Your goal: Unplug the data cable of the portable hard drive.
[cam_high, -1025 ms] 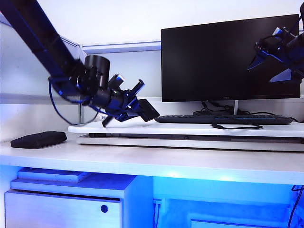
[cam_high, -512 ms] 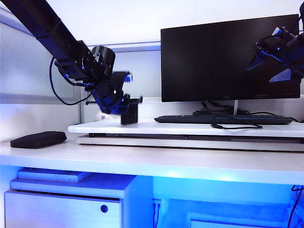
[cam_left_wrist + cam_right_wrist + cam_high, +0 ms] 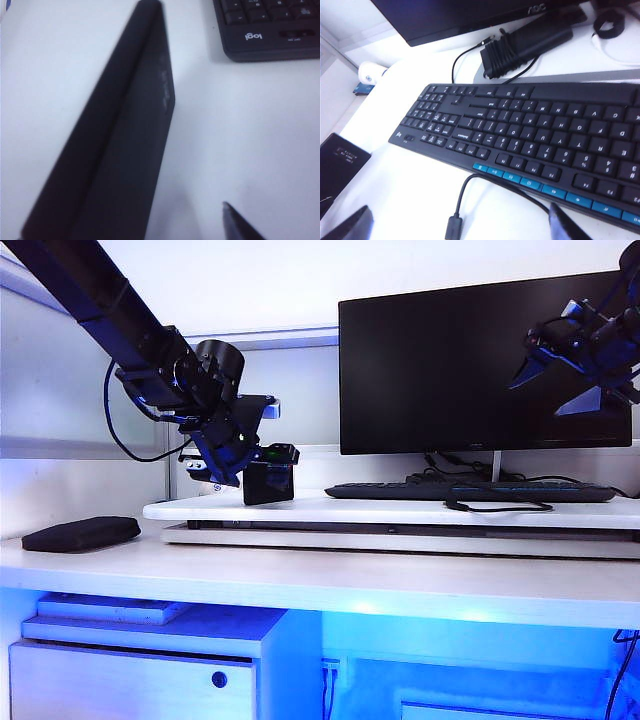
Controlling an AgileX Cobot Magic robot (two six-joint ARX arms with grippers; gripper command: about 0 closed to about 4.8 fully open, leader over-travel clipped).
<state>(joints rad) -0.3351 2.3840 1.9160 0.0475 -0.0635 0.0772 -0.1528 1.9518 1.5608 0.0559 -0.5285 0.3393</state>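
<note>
The keyboard (image 3: 270, 30) carries the brand "logi" on its edge; the monitor (image 3: 470, 15) shows "AOC" on its lower bezel.

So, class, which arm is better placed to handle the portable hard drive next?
Left. The left gripper is right at the portable hard drive on the white shelf; the right gripper hangs high before the monitor, well away.

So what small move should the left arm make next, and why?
Probably lift the left gripper clear of the portable hard drive: its jaws look open, the drive rests on the white board, and the data cable lies apart by the keyboard, plug end free. The right gripper hangs open before the monitor.
</note>
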